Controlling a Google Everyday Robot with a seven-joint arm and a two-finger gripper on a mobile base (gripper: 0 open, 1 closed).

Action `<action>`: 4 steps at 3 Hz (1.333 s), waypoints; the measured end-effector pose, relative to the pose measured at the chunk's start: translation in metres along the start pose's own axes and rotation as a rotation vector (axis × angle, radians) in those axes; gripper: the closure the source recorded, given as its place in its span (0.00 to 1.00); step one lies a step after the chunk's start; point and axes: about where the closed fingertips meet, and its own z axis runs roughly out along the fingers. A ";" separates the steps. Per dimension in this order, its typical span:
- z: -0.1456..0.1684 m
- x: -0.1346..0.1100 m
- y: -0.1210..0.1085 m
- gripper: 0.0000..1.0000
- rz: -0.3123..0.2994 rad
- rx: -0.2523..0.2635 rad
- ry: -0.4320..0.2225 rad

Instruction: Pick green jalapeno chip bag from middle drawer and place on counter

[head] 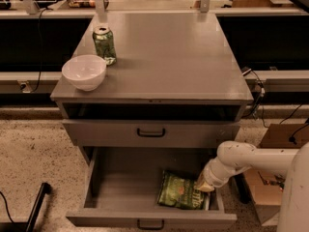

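Camera view: the end effector [201,186] is down inside the open drawer [96,218], near the drawer's right wall, at the end of the white arm [244,159] that reaches in from the right. Its tip meets the upper right edge of the green jalapeno chip bag [178,197]. Whether the end effector is apart, together or clamped on the bag cannot be told, because the arm's last link hides the tip.

The bag lies flat on the drawer floor, just left of and slightly below the end effector, and extends from it toward the drawer's front wall. The rest of the drawer floor stretches away to the left of the end effector.

Directly above the end effector is the closed drawer [193,133] with its small black bar handle [150,132], and above that a dark slot [149,111] under the grey surface [169,57] of the cabinet.

On that surface, well up and to the left of the end effector, a white bowl [84,71] sits near the front left corner. A green soda can [104,45] stands upright just behind the bowl and close beside it.

To the right of the end effector, past the arm, a cardboard box [270,178] rests on the speckled floor [34,158].
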 end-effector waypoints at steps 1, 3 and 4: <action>0.002 0.000 0.001 0.30 0.000 -0.004 -0.001; 0.018 -0.011 -0.009 0.00 -0.059 0.100 0.081; 0.029 -0.008 -0.016 0.00 -0.055 0.090 0.076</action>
